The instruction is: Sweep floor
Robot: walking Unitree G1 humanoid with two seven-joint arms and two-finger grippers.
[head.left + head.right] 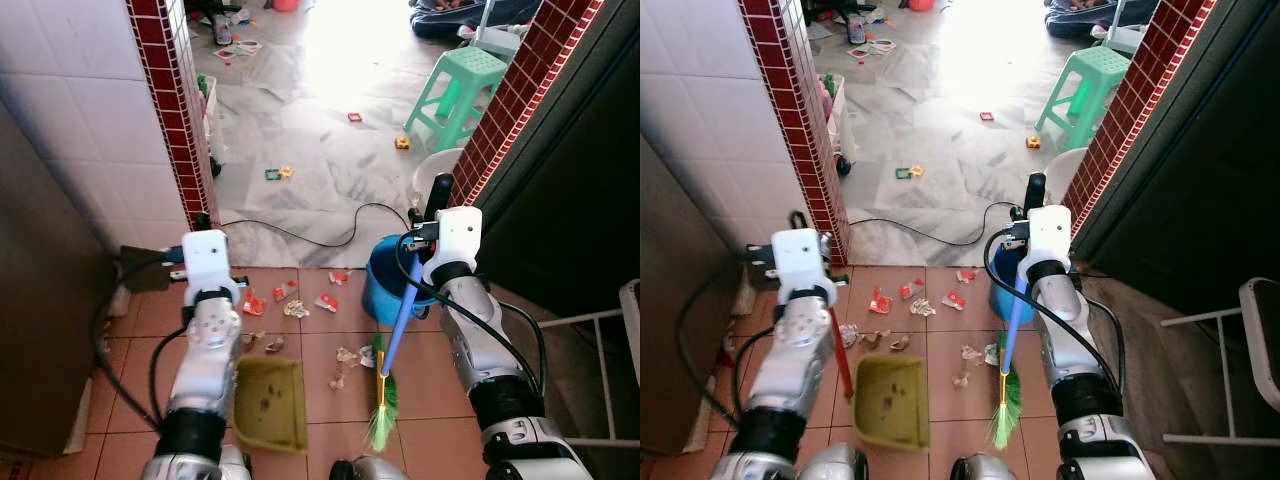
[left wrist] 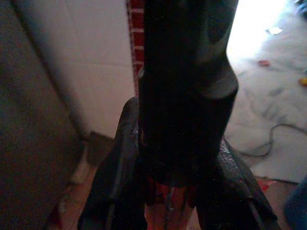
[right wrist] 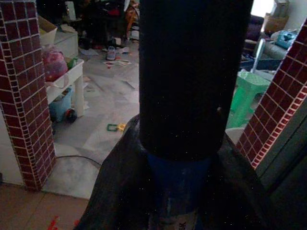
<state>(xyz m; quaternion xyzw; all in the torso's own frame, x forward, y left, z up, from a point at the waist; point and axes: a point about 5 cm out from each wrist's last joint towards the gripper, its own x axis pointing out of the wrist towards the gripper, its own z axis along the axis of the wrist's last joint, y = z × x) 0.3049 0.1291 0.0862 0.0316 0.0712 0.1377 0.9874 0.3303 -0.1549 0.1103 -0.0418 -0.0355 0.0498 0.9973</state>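
Note:
My left gripper is shut on the red handle of an olive-green dustpan, which rests on the terracotta tiles in front of my left side. My right gripper is shut on the blue handle of a broom. Its green bristles touch the tiles just right of the dustpan. Paper and wrapper scraps lie scattered on the tiles ahead of the pan, and more scraps lie beside the broom.
A blue bucket stands right behind the broom handle. A black cable crosses the marble floor past a red brick pillar. Farther back are a green stool and small toys. A dark cabinet is close on my left.

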